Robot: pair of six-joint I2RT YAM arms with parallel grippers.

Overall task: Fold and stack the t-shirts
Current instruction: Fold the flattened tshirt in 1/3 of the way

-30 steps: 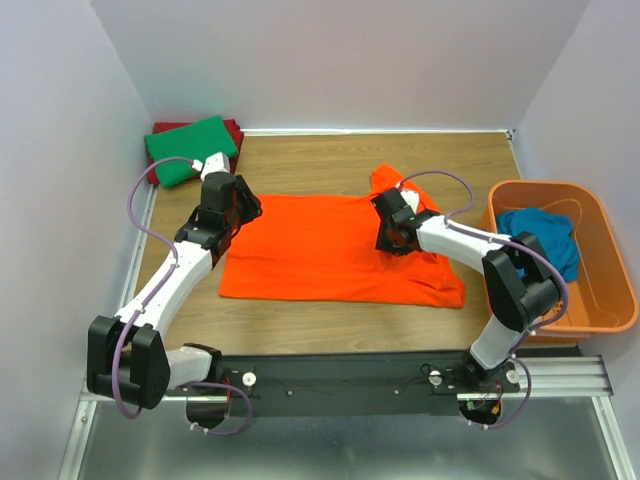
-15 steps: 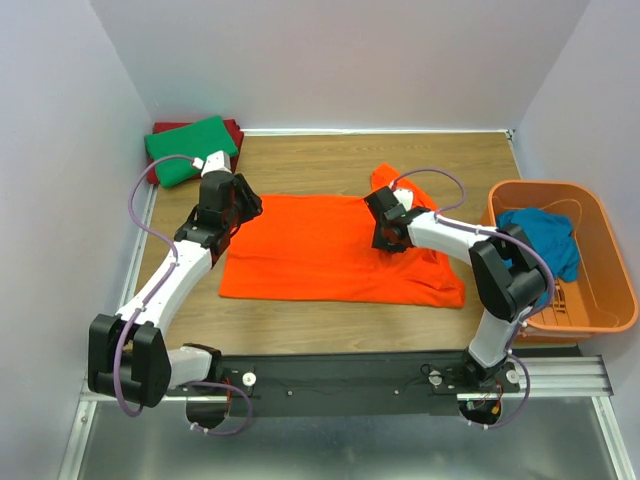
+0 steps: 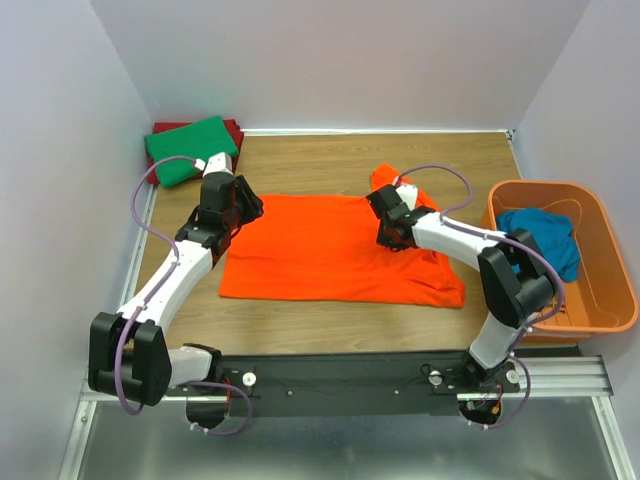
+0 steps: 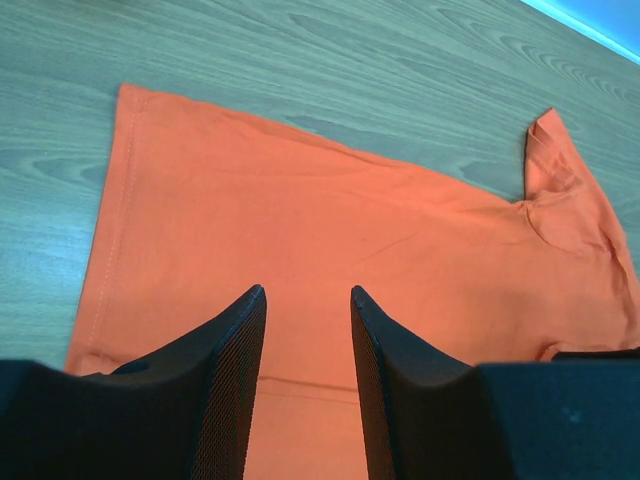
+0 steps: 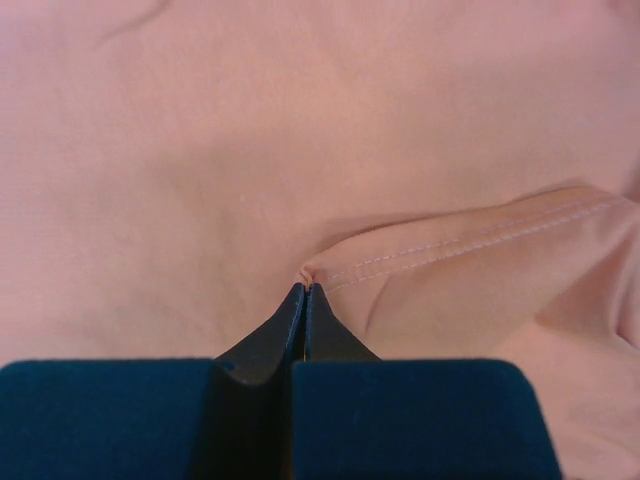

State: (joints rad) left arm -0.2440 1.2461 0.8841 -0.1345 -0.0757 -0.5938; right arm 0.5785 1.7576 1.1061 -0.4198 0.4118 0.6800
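Observation:
The orange t-shirt [image 3: 330, 250] lies spread on the table, its far right sleeve sticking up towards the back. My left gripper [image 3: 238, 212] is open high above the shirt's left edge; in the left wrist view the shirt [image 4: 330, 240] fills the space beyond its fingertips [image 4: 305, 292]. My right gripper [image 3: 385, 238] is shut, pinching a stitched hem corner of the shirt [image 5: 450, 250] at its tips [image 5: 306, 288]. A folded green t-shirt [image 3: 190, 148] lies on a dark red one [image 3: 234, 130] at the back left. A teal blue t-shirt [image 3: 540, 238] sits in the basket.
The rigid orange basket [image 3: 600, 300] stands at the right edge of the table. Grey walls close in the back and sides. Bare wood [image 3: 330, 330] shows in front of the shirt and behind it.
The right gripper has shifted slightly left and back on the shirt's right part and has just shut on the cloth. The left arm has hardly moved.

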